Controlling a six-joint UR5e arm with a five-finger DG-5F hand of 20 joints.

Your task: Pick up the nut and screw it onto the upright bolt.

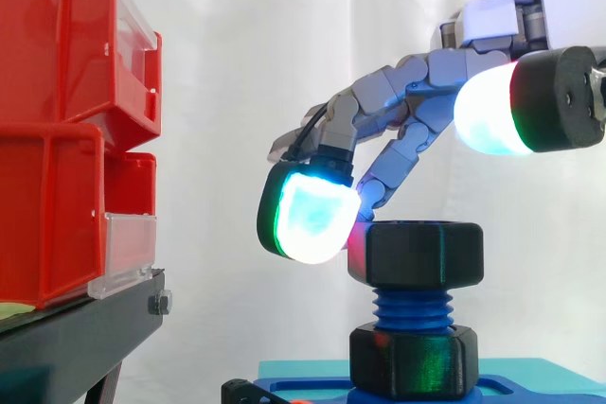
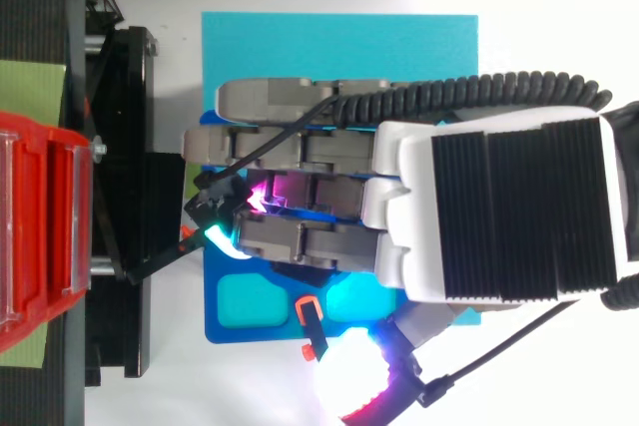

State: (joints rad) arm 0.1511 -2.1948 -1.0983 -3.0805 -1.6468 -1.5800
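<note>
Robot hand [image 1: 407, 92], as I see it side-on: fingers curled over the nut [image 1: 423, 253], glowing pads [image 1: 308, 219] against its left flank, thumb lifted clear. The nut sits directly beneath, threaded atop the upright blue bolt [image 1: 414, 310].

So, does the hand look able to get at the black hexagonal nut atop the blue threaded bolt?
Likely yes: the hand hangs right over the black hexagonal nut atop the blue threaded bolt, with nothing between them.
</note>
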